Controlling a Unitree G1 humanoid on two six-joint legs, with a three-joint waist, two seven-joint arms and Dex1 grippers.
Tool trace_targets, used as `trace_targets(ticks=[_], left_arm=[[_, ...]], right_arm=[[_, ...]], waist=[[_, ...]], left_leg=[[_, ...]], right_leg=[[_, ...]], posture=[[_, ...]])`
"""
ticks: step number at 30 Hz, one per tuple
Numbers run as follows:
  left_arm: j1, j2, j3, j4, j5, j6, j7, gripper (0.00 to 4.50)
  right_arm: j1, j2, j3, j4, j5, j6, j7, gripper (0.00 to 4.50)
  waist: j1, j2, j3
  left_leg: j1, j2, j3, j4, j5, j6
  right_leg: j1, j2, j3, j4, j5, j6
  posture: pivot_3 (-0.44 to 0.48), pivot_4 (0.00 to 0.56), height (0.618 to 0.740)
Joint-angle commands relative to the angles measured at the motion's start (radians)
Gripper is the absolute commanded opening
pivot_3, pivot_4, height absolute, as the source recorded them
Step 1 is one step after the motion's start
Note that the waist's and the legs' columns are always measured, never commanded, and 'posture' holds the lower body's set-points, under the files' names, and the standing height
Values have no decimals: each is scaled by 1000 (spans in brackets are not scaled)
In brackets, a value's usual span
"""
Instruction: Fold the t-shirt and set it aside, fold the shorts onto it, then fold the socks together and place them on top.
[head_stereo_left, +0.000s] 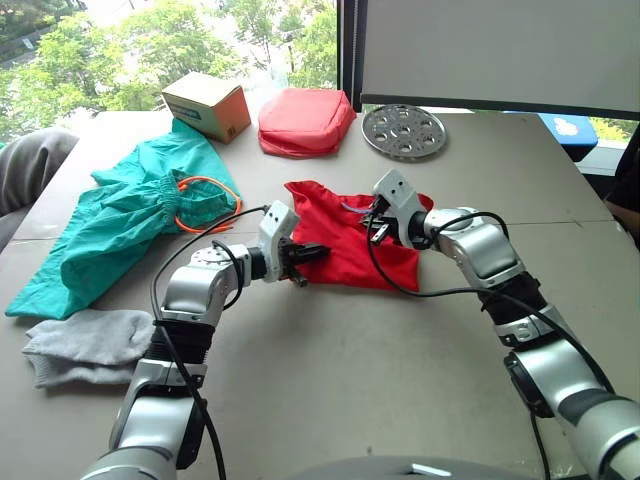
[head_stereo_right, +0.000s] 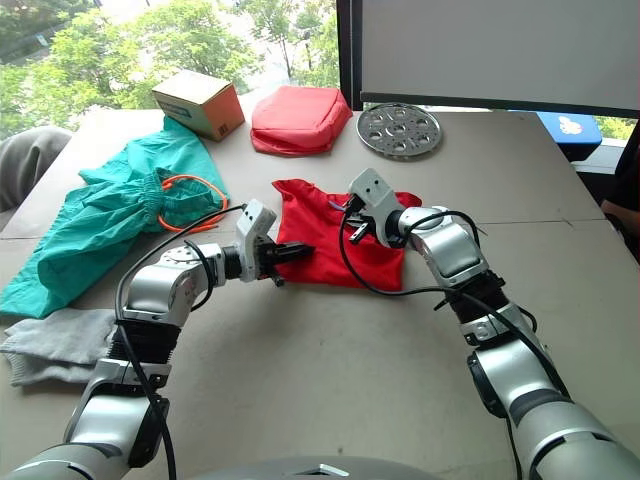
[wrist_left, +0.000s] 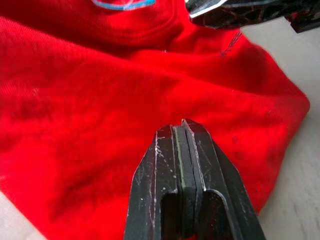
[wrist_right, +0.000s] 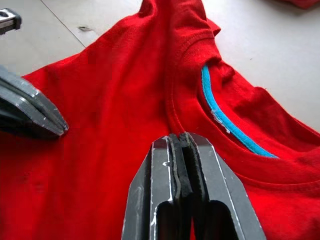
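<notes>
The table (head_stereo_left: 330, 390) holds the shorts (head_stereo_left: 120, 215) and socks (head_stereo_left: 85, 345) on the left. The shirt (head_stereo_left: 345, 240) lies mid-table, partly folded; that step is in hand. Both claws, left (head_stereo_left: 305, 255) and right (head_stereo_left: 378, 228), are pinched closed, empty, over it. Next, I think, they open and grab an edge.

Grey table (head_stereo_left: 330, 380), window with leafy trees (head_stereo_left: 120, 50), daylight
</notes>
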Motion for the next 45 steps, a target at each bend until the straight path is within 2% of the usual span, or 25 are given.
trace_targets(ticks=[1,3,8,10,12,13,14,15,16,17,18,21,23,26,32,36,37,38,43,45], left_arm=[[55,31,0,-76,11,20,34,41],[96,52,4,-122,-8,34,24,41],[156,85,16,-191,-40,54,26,41],[170,84,30,-200,-42,45,44,41],[167,62,79,-209,-76,34,62,41],[163,49,118,-224,-121,53,60,0],[164,46,147,-245,-160,63,50,525],[169,50,167,-268,-187,65,37,525],[182,63,180,-298,-211,59,12,957],[202,81,191,-325,-222,39,-10,1263],[229,108,191,-354,-218,-7,-50,1840],[292,179,161,-398,-192,-109,-140,3182],[311,213,116,-369,-124,-224,-179,3182],[282,216,50,-263,-30,-355,-189,3182],[166,191,-46,-39,130,-546,-159,3182],[108,184,-112,103,209,-625,-177,3182],[99,180,-116,124,206,-617,-187,2634],[94,179,-120,136,200,-608,-202,2391],[114,191,-104,107,125,-524,-281,13],[149,209,-90,32,62,-462,-328,0]], right_arm=[[-76,67,-28,146,-53,-68,-104,48],[-118,102,-66,274,-79,-136,-203,48],[-184,126,-119,477,-107,-268,-299,48],[-177,128,-140,461,-94,-330,-271,48],[-122,114,-155,294,-17,-323,-117,48],[-84,91,-146,189,-1,-315,-58,477],[-42,59,-129,79,12,-305,3,651],[-1,26,-116,-24,31,-284,54,651],[49,-16,-102,-144,53,-269,111,1299],[114,-78,-86,-283,81,-246,180,1646],[176,-143,-72,-403,96,-231,233,2195],[296,-284,-33,-593,93,-241,329,3581],[377,-358,-16,-653,82,-241,361,3581],[434,-414,6,-635,33,-276,367,3581],[423,-400,37,-530,-45,-284,323,3581],[397,-368,64,-437,-100,-245,289,3581],[393,-366,70,-422,-112,-242,287,3042],[391,-364,73,-413,-119,-233,286,2759],[402,-370,48,-436,-73,-153,320,271],[420,-395,40,-472,-45,-140,358,100]], waist=[[-3,0,0],[-6,0,0],[-4,1,0],[-6,1,0],[-6,1,0],[-7,1,0],[-7,1,1],[-4,2,1],[1,2,1],[1,2,1],[4,2,1],[2,2,1],[2,2,1],[4,2,1],[7,0,0],[9,0,0],[9,0,0],[10,0,-1],[9,-1,-1],[9,-1,-2]], left_leg=[[1,0,0,0,0,0],[4,0,0,-2,0,0],[5,0,1,-5,0,-1],[5,0,1,-5,0,-1],[6,0,1,-5,0,-1],[6,0,1,-5,0,-1],[6,0,1,-5,0,-1],[6,0,1,-5,0,-1],[5,1,0,-5,0,-1],[3,1,-3,-5,0,-1],[2,1,-3,-5,0,-1],[1,0,-2,-5,0,-1],[3,0,0,-5,0,-1],[7,0,2,-5,0,-2],[9,1,1,-3,3,-5],[7,1,1,-4,3,-5],[7,1,1,-4,3,-5],[7,1,2,-4,2,-5],[8,1,2,-3,2,-4],[9,1,2,-3,2,-5]], right_leg=[[0,0,0,0,0,0],[1,0,0,1,0,0],[2,0,0,0,0,0],[2,0,1,0,0,0],[2,0,1,0,0,0],[2,0,1,0,0,0],[2,0,1,0,0,0],[2,0,1,0,0,0],[2,0,0,0,0,0],[2,0,-2,0,0,0],[2,0,-3,0,0,0],[2,-1,-3,-3,-1,-1],[2,-2,-1,-4,-3,-4],[3,-2,-1,-3,-4,-2],[3,0,0,-1,-5,1],[2,0,0,-2,-3,-4],[2,0,0,-2,-3,-4],[2,0,0,-2,-3,-4],[4,-1,0,-1,-3,-3],[4,-1,0,-1,-4,-2]], posture=[[0,150,739],[0,150,739],[0,150,739],[0,150,739],[0,150,739],[0,150,739],[0,150,739],[0,150,739],[0,150,739],[0,150,739],[0,150,739],[0,150,739],[0,150,739],[0,150,739],[0,150,739],[0,150,739],[0,150,739],[0,150,739],[0,150,739],[0,150,739]])
